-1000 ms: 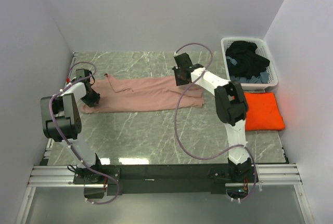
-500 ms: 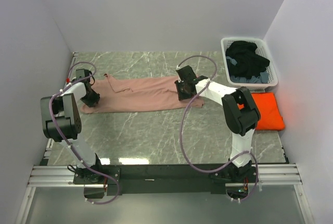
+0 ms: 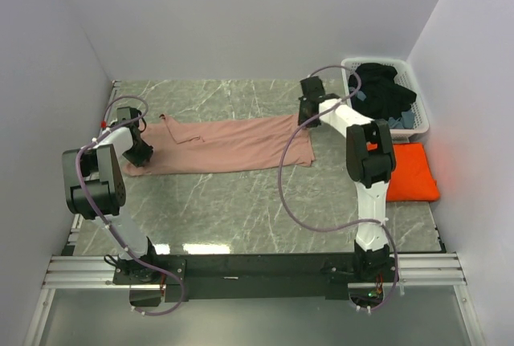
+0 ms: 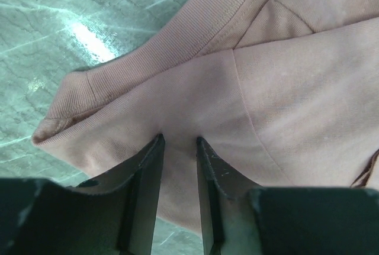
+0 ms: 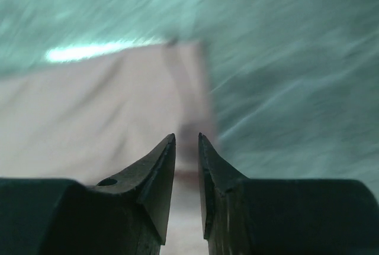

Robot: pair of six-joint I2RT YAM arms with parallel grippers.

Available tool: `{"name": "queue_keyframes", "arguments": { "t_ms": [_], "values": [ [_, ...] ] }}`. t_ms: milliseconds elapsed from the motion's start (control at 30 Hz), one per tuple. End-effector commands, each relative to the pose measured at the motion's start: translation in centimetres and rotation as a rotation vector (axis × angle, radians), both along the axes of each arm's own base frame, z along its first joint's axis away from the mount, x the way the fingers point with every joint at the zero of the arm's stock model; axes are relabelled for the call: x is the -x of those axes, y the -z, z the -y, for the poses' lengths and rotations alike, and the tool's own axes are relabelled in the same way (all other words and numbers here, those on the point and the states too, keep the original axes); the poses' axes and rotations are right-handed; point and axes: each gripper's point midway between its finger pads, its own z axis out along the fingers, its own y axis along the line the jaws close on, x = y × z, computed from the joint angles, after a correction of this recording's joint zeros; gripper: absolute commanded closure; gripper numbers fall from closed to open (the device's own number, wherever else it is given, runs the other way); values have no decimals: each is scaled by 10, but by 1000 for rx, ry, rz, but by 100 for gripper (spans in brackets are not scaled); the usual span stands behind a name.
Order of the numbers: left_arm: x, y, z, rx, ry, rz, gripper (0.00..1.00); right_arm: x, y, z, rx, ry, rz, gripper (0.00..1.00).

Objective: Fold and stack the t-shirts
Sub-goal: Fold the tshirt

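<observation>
The pink tee (image 3: 225, 145) lay in a long band across the middle of the frame, left to right, on the marble table (image 3: 241, 209). My left gripper (image 4: 179, 142) sat at its left end, jaws nearly closed and over flat pink cloth near the collar. My right gripper (image 3: 308, 111) was at the band's upper right corner, jaws a thin slit apart; through the blur I could not tell whether they held cloth. The orange tee (image 3: 409, 173) lay folded at right, below the white basket (image 3: 347, 73) of dark clothes (image 3: 381, 93).
</observation>
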Motion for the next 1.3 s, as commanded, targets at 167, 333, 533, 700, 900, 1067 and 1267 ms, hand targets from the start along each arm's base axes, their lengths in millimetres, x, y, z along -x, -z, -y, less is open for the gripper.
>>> {"name": "queue_keyframes", "arguments": {
  "t_ms": [167, 333, 533, 700, 900, 1067, 1267],
  "values": [
    [4, -23, -6, -28, 2, 30, 52, 19, -54, 9, -93, 37, 43, 59],
    [-7, -65, 1, 11, -13, 138, 38, 81, -55, 17, -204, 164, 37, 45],
    [16, -77, -5, 63, -106, 206, 26, 111, -68, 8, -450, 301, 70, 29],
    [37, -55, -10, 140, -180, 218, 15, 124, -63, 1, -604, 410, 60, 17],
    [41, -23, 1, 238, -215, 199, 15, 129, -50, 2, -706, 566, 44, 13],
    [37, -13, -3, 249, -248, 195, 17, 135, -35, 1, -767, 666, 7, 13],
    [38, -6, -10, 258, -291, 190, 20, 142, -14, -7, -794, 710, -65, 14]
  ]
}}
